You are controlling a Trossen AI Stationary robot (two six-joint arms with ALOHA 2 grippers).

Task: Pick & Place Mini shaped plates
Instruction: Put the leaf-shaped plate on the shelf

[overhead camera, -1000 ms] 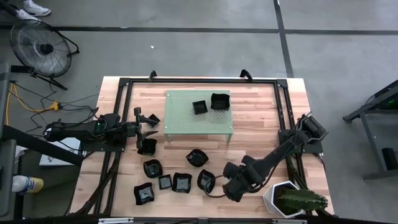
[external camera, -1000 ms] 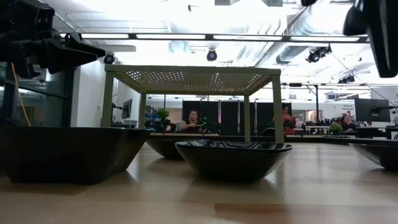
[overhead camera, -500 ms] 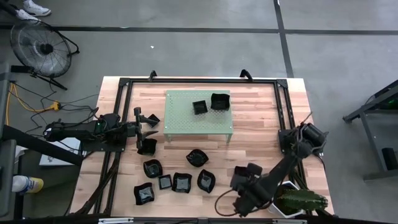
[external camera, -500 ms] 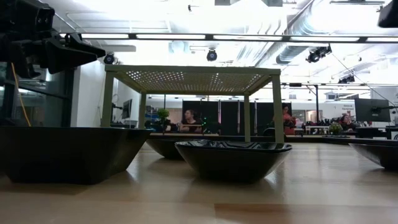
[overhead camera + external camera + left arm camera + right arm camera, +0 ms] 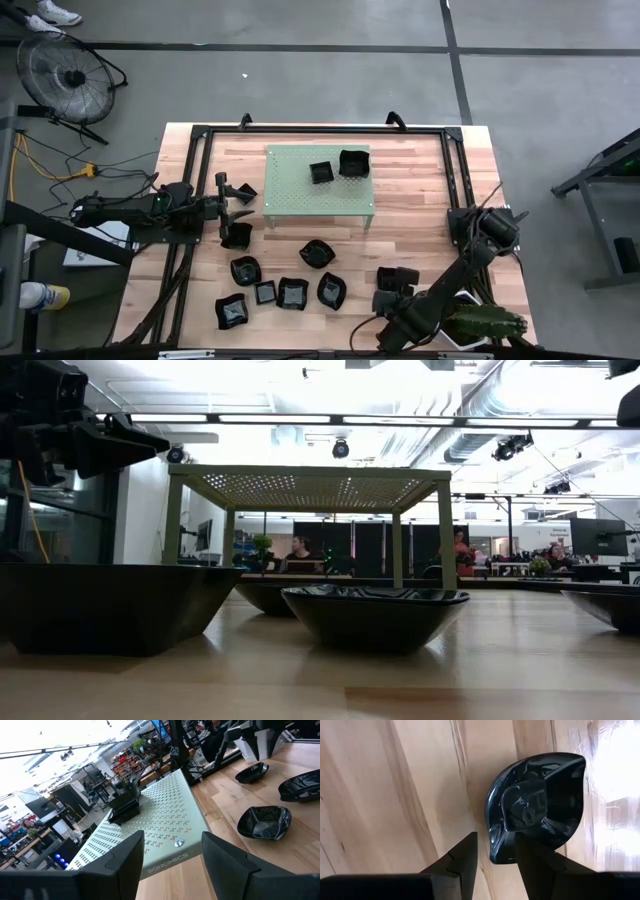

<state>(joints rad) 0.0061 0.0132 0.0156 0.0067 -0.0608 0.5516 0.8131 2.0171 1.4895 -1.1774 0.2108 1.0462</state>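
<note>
We see the right arm has lowered over the cluster of glossy black mini plates [image 5: 285, 285] in front of the pale green perforated metal stand [image 5: 318, 184], its right gripper [image 5: 496, 851] spread, empty above one wavy-rimmed plate [image 5: 536, 805]; the left gripper [image 5: 172, 851] waits spread beside the stand, so another pick looks imminent.
</note>
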